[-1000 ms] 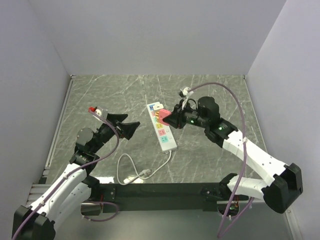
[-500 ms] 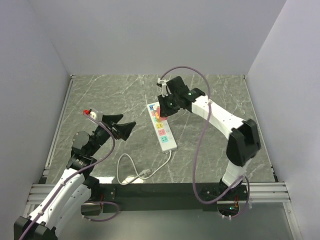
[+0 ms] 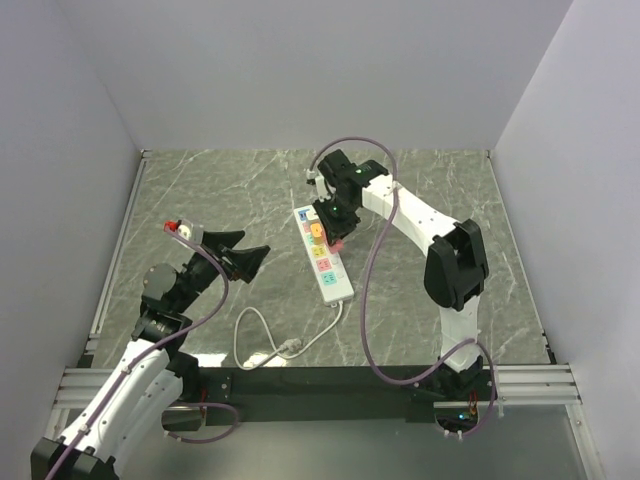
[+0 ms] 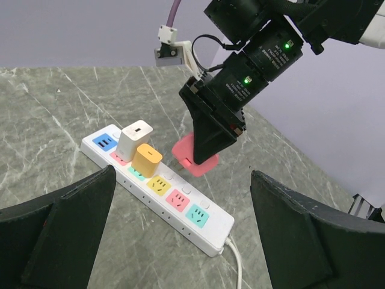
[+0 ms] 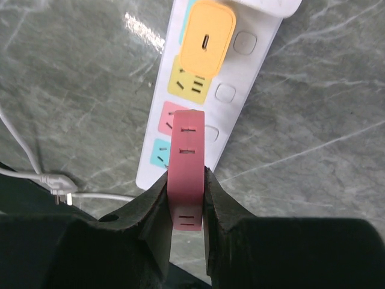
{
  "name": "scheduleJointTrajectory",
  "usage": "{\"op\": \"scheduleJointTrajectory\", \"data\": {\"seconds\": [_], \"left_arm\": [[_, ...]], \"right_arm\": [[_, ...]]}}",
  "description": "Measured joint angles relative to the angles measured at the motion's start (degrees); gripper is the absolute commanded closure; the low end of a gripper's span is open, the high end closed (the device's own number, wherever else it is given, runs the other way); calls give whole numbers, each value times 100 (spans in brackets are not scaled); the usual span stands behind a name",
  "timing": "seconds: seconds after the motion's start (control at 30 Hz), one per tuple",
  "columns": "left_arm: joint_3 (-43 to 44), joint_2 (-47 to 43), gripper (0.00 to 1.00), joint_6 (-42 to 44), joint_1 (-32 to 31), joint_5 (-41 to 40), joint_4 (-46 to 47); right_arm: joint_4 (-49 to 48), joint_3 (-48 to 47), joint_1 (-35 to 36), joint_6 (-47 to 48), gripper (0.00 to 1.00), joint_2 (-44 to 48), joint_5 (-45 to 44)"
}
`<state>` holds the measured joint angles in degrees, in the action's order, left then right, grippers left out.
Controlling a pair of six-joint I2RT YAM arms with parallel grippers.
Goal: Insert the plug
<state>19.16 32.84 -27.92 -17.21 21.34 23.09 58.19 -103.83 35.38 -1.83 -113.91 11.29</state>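
Right now the right claw (image 3: 337, 234) is clenched on a flat pink plastic plug (image 5: 185, 156), tilted close over the long white power strip (image 3: 333, 278) near its pink socket. Left claw (image 3: 254, 246) gapes wide, holding nothing, left of strip on grey marble surface (image 3: 430, 200).

White power strip (image 3: 326, 264) and its cord (image 3: 288, 348) lie on the grey marbled table (image 3: 430, 200)
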Motion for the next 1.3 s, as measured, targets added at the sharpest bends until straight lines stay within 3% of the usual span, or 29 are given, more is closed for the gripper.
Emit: {"op": "scheduleJointTrajectory", "data": {"seconds": [0.7, 1.1, 1.3], "left_arm": [[-63, -101, 1, -68, 232, 286, -4], [-114, -127, 1, -146, 315, 341, -4], [-116, -133, 1, -151, 330, 350, -4]], "right_arm": [[715, -1185, 50, -109, 100, -1303, -28], [695, -1147, 76, -238, 100, -1285, -31], [422, -640, 164, -308, 100, -984, -83]]}}
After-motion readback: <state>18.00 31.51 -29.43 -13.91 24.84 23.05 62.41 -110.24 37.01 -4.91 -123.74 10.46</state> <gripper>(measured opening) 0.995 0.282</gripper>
